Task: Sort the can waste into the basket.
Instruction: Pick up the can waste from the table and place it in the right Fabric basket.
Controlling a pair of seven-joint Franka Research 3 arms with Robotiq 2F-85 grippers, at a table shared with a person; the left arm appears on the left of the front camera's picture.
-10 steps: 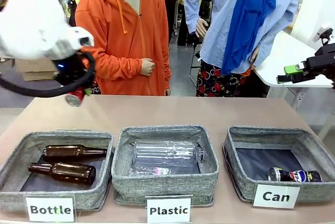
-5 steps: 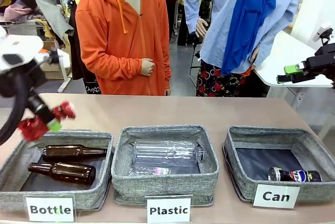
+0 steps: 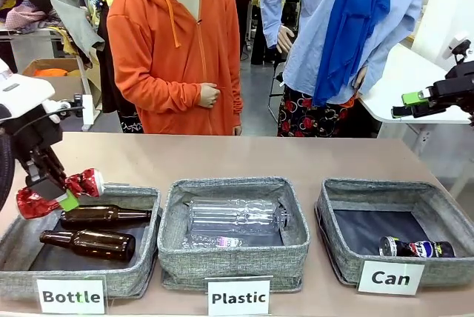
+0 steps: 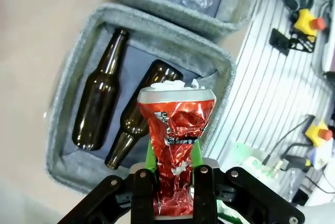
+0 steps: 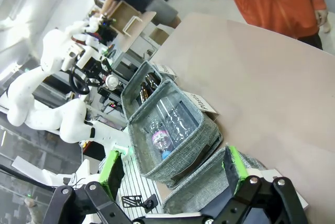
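Front camera, two wrist close-ups

The left arm (image 3: 22,117) is cut off by the front view's left edge. The lower end of the red can (image 4: 175,145) shows between the fingers (image 4: 142,195) in the left wrist view. The basket (image 3: 396,217) is clipped at the right edge.

A: Lighting is bright, even and overhead; soft shadows sit inside the Bottle bin (image 3: 78,237), and the brown bottles (image 3: 89,244) carry small highlights.

B: Any blur?

A: The front view is sharp. The left wrist view softens toward 9 o'clock and bends straight lines at 3 o'clock. The right wrist view glares at 11 o'clock.
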